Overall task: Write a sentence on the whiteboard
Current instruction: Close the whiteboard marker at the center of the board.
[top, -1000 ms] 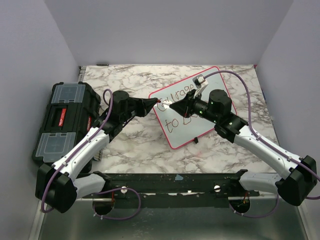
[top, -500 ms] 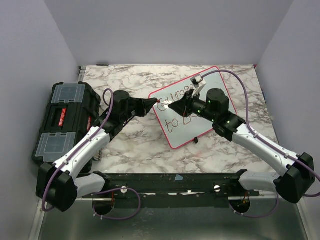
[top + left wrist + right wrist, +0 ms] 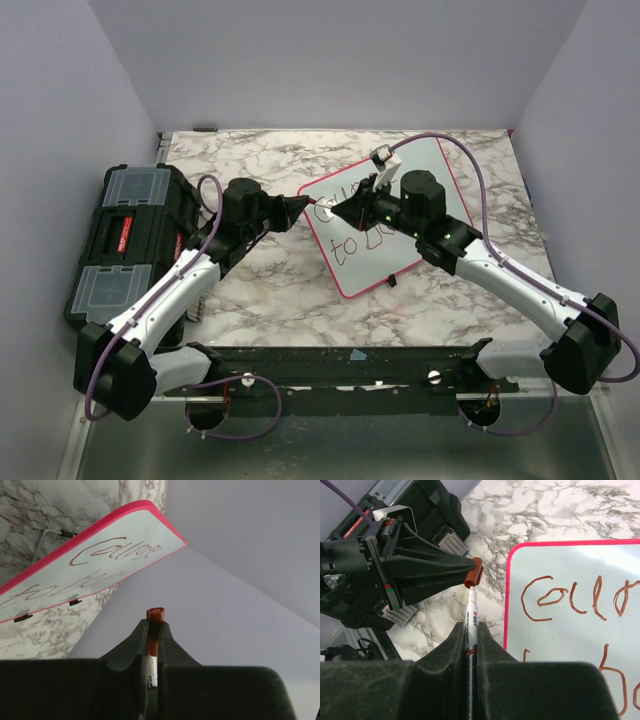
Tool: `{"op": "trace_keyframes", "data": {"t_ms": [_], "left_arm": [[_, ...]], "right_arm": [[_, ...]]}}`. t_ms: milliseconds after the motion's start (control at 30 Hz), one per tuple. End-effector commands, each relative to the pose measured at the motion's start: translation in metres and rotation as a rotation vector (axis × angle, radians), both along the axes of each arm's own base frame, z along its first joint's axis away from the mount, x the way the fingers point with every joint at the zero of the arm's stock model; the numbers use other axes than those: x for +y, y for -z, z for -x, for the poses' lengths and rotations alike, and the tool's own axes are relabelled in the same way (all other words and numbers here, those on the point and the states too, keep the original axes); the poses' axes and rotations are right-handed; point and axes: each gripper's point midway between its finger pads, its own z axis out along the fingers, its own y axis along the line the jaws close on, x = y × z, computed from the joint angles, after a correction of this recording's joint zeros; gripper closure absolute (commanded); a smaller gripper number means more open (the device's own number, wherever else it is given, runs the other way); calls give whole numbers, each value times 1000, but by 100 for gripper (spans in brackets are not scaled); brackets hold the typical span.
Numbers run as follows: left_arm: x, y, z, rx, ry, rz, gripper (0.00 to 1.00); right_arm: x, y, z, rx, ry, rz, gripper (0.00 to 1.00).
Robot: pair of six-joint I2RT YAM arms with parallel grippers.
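Whiteboard [image 3: 365,268], pink rim, sentence [image 3: 117,552] reading "Courage" over "to be"

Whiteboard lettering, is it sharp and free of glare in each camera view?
Right wrist: lettering sharp, evenly lit, cropped at the frame edge. Left wrist: legible, foreshortened across the obliquely viewed whiteboard. Top external: small, partly behind the right arm; a small glare spot by the "C".

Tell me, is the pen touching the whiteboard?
Apart. The right wrist view shows the pen, held by the right gripper, left of the whiteboard rim, with marble table between. Its tip is at the cap in the left gripper.
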Motion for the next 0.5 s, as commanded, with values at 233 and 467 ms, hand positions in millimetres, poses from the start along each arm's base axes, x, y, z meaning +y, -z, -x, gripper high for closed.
{"op": "trace_keyframes", "data": {"t_ms": [233, 467], "left_arm": [[-26, -5, 22, 115, 150, 24, 100], [-33, -2, 26, 140, 200, 29, 100]], "right_arm": [[18, 1, -4, -108, -36, 128, 99], [26, 0, 1, -164, -107, 185, 99]]}}
